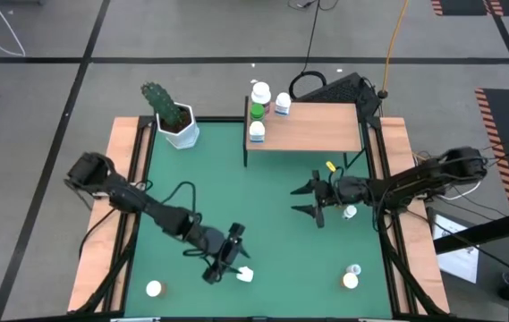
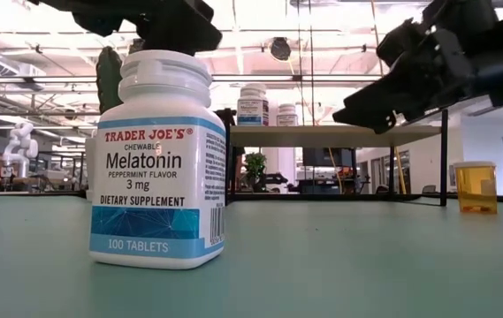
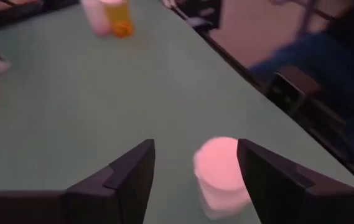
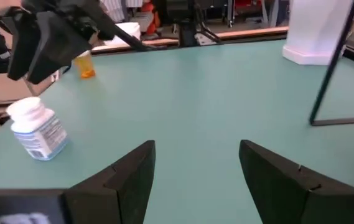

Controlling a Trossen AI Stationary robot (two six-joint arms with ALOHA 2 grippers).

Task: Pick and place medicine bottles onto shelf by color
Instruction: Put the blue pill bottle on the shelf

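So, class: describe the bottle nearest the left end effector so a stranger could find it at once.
Start at the green mat and go to its near edge, where the left end effector hovers. Beside it stands a white-capped Trader Joe's Melatonin bottle, with a blue label band.

Even, bright overhead light falls on the desk (image 1: 263,224) in the high view, and shadows under the arms are soft and short. In the low view the ceiling lamps behind blow out to white glare, leaving the arms as dark silhouettes, while the near bottle (image 2: 158,159) stands sharp. The left wrist view is dim, pink-tinted and blurred; its white-capped bottle (image 3: 221,171) is smeared. The right wrist view is clearer, soft toward its edges.
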